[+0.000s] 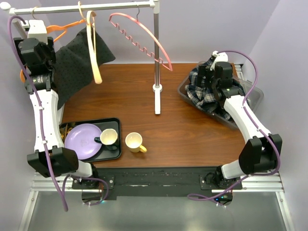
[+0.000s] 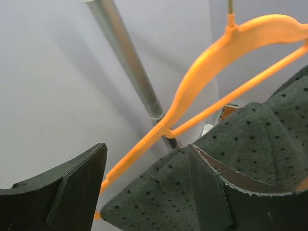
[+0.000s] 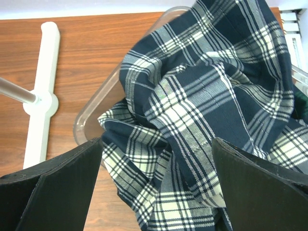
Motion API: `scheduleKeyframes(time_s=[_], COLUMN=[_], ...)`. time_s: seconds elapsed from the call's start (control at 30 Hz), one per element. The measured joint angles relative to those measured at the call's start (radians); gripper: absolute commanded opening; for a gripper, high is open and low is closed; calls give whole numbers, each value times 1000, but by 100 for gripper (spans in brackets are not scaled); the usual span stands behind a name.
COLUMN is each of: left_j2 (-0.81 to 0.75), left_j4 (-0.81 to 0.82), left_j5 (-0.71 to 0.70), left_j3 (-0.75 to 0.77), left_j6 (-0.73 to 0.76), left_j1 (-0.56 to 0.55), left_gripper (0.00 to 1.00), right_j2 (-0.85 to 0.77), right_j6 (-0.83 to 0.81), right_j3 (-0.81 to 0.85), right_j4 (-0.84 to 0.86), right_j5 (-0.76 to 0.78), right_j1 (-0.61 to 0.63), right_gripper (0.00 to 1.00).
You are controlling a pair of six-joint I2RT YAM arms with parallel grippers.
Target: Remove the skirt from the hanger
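Skirt (image 1: 79, 60) is the dark grey dotted one, draped on the orange hanger (image 1: 61, 30) at the left end of the clothes rack (image 1: 82, 8), its lower part spilling down toward the wooden table (image 1: 192, 130). In the left wrist view the skirt (image 2: 260, 139) bunches up right under the hanger's (image 2: 216, 53) sloping arm and crossbar.

The left gripper (image 1: 49, 50) is raised right beside it with the jaws spread wide. From its own camera, the left gripper (image 2: 147, 150) has a fold of the fabric and the hanger's end in the gap, but it isn't pinching anything, and whether a finger touches the cloth is hard to say.

The right gripper (image 1: 211, 67) is way over on the other side, above a navy and white plaid garment (image 1: 202, 94) heaped in a clear bin (image 1: 255, 96). Its jaws are wide apart too, nothing held, and the plaid (image 3: 192, 96) fills most of that wrist view.

A cream hanger (image 1: 94, 53) and a pink hanger (image 1: 144, 43) also hang on the rail. Near the front sits a black tray (image 1: 115, 122) with a purple plate (image 1: 82, 139) and a cream mug (image 1: 109, 137), and a yellow mug (image 1: 134, 142) stands just beside the tray.
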Motion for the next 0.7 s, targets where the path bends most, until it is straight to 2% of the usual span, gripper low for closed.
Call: scheduleKeyframes(time_s=[0.33, 0.4, 0.47, 0.7], left_j2=[-6, -11, -20, -109], left_j4=[-26, -50, -71, -49], left_j5=[132, 173, 213, 219], left_j3=[-6, -6, -6, -23], left_j6=[-18, -29, -41, -30], left_j1=[1, 1, 1, 1], left_gripper=[62, 63, 70, 70], right_j2=[5, 5, 5, 5], right_j6=[-1, -1, -1, 5], right_j3=[13, 13, 13, 13], right_j4=[-4, -3, -2, 2], right_j5=[-13, -14, -15, -50], right_j1=[2, 2, 2, 2], right_gripper=[99, 99, 99, 99])
